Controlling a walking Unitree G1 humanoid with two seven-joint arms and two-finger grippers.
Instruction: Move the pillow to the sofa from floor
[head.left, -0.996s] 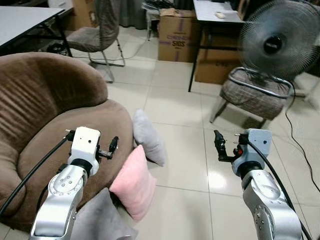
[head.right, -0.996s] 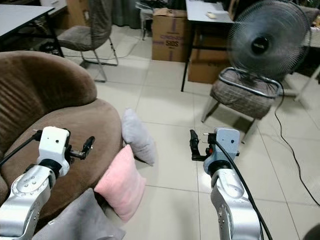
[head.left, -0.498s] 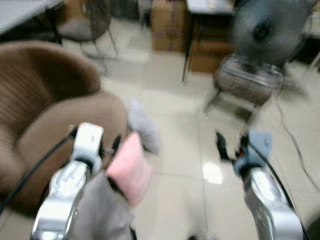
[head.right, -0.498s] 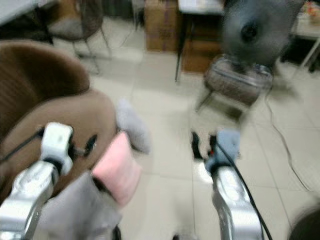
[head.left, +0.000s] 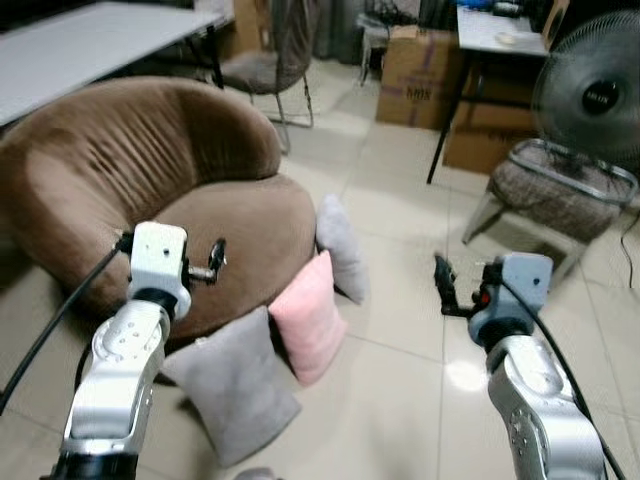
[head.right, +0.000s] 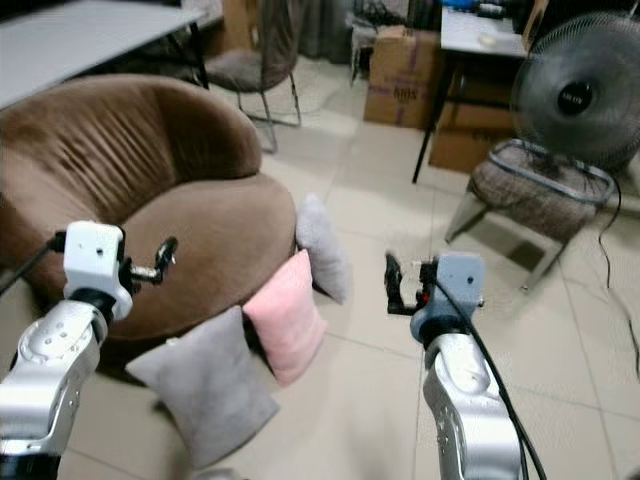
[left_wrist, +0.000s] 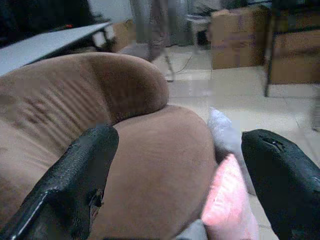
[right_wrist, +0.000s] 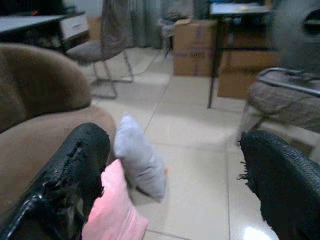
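Three pillows lean against the front of the brown round sofa (head.left: 150, 180) on the tiled floor: a grey pillow (head.left: 235, 385) nearest me, a pink pillow (head.left: 308, 315) in the middle and a light grey pillow (head.left: 340, 245) farthest. My left gripper (head.left: 215, 260) is raised over the sofa seat's front edge, open and empty, above the grey pillow. My right gripper (head.left: 441, 282) hovers over bare floor to the right of the pink pillow, open and empty. The left wrist view has the pink pillow (left_wrist: 227, 205) between the fingers (left_wrist: 75, 185).
A standing fan (head.left: 595, 95) and a padded metal chair (head.left: 560, 185) are at the right. Cardboard boxes (head.left: 420, 75) sit under a desk behind. A white table (head.left: 100, 40) and an office chair (head.left: 270, 60) stand at the back left. A cable (head.left: 630, 250) trails on the right floor.
The whole view has pulled back and shifted after a blurred frame, so the camera moved; more of the sofa and the near grey pillow show. Both arms keep the same raised pose.
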